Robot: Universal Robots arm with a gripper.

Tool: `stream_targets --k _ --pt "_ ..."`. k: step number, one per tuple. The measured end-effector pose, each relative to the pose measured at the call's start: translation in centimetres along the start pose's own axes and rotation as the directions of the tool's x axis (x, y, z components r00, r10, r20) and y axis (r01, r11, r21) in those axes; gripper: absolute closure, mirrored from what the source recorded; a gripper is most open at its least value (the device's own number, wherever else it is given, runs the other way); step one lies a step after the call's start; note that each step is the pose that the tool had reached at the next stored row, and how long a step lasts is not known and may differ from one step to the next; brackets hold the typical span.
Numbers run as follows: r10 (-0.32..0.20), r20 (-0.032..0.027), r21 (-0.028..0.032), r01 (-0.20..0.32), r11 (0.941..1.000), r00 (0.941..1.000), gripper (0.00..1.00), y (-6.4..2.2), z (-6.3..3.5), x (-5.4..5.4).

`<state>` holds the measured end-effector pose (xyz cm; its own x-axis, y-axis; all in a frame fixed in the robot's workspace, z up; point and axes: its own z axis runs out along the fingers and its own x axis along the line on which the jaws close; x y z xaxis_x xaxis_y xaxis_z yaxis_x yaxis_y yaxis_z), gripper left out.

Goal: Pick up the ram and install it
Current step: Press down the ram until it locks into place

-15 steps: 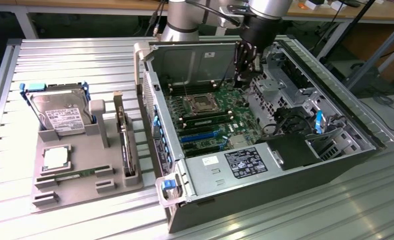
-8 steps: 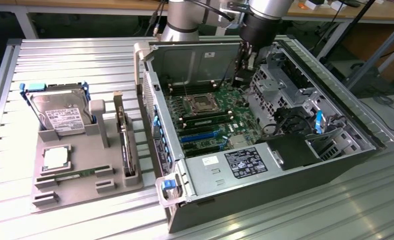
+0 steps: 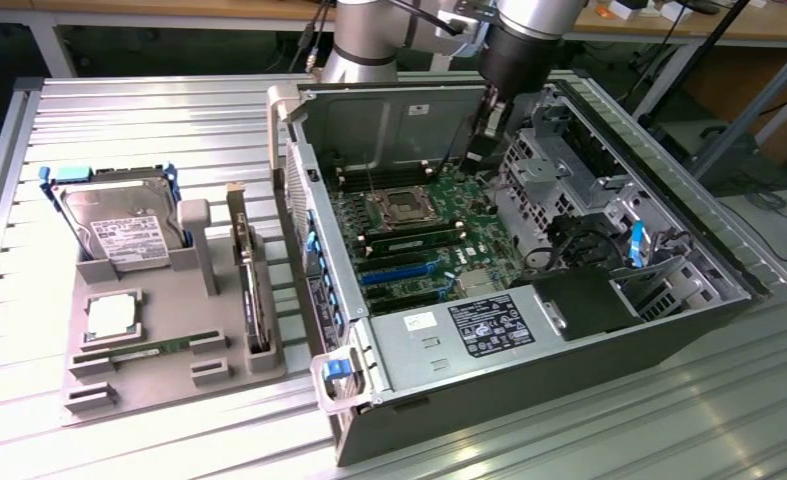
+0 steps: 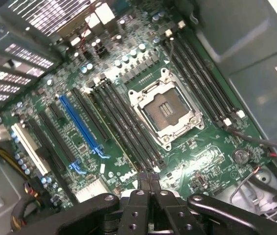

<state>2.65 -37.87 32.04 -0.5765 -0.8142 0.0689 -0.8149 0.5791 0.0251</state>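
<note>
From the exterior view, the arm reaches down into the open computer case (image 3: 527, 300), its gripper (image 3: 480, 150) hanging just above the green motherboard (image 3: 420, 230), beyond the square processor socket (image 3: 403, 207). A ram (image 3: 413, 240) stick sits in a slot just beside that socket, toward the case's front. The case lies on a ribbed metal table (image 3: 140, 110); a grey tray (image 3: 140, 370) beside it holds a hard drive (image 3: 124, 228) and another slim green stick (image 3: 146, 352).

In the wrist view, the black gripper (image 4: 148, 180) has its fingers pressed together, holding nothing, above the board near the silver socket (image 4: 167, 108). Long dark memory slots (image 4: 128, 127) flank it.
</note>
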Motion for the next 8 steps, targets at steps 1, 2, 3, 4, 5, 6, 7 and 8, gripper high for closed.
stream_targets --k 1,2,3,4,5,6,7,8 --pt "0.013 0.0003 -0.0009 -0.013 0.9999 0.9999 0.90 0.00 0.00 0.00" --pt "0.025 0.0006 -0.0017 -0.025 0.9997 0.9997 0.90 0.00 0.00 0.00" --pt "0.041 0.0010 -0.0028 -0.041 0.9992 0.9992 0.90 0.00 0.00 0.00" --pt "0.049 0.0012 -0.0034 -0.049 0.9988 0.9988 0.90 -0.02 0.00 -0.01" --pt "0.057 0.0014 -0.0040 -0.057 0.9984 0.9984 0.90 -0.02 0.00 -0.02" --pt "0.067 0.0015 -0.0047 -0.067 0.9978 0.9978 0.90 -0.03 0.00 -0.02" --pt "0.077 0.0018 -0.0055 -0.077 0.9970 0.9970 0.90 -0.04 0.00 -0.03" --pt "0.086 0.0019 -0.0060 -0.086 0.9963 0.9963 0.90 -0.07 0.00 -0.05"
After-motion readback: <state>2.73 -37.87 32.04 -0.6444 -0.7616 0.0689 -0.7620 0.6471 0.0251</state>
